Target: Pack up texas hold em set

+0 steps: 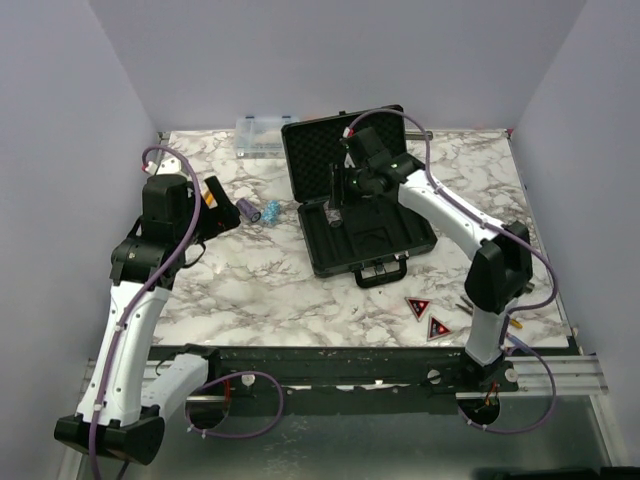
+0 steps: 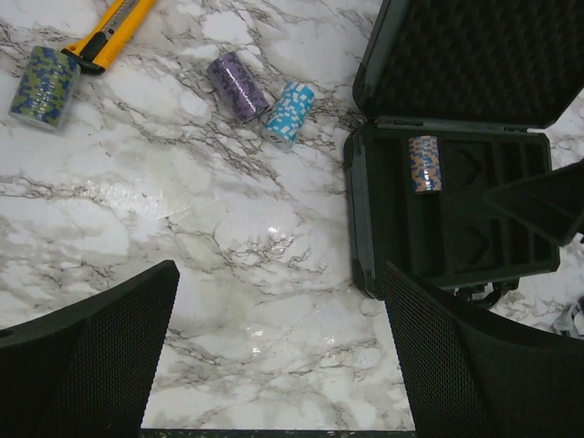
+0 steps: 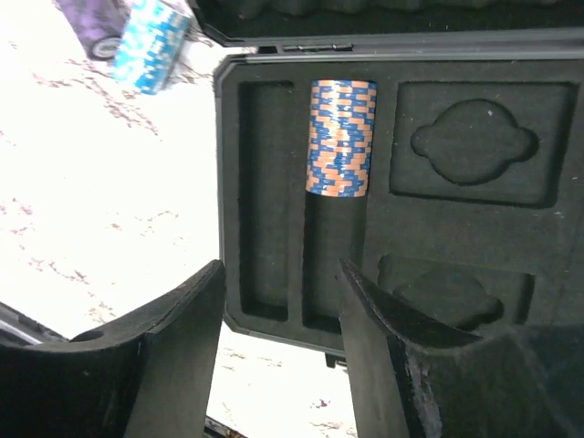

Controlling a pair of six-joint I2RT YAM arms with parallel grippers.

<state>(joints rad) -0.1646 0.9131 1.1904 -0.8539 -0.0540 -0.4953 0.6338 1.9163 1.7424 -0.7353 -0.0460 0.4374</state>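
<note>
The black briefcase lies open mid-table, its foam lid propped up. An orange-and-blue chip stack rests in the second slot of the tray. My right gripper hovers just over that slot's near end, open, with nothing between its fingers. On the marble left of the case lie a purple stack and a light blue stack, and farther left a blue-green stack. My left gripper hangs open above bare marble. Two red-black triangles lie at the front right.
An orange-handled knife lies beside the blue-green stack. A clear organiser box stands at the back, left of the lid. Small tools lie near the right arm's base. White walls close in the table on three sides.
</note>
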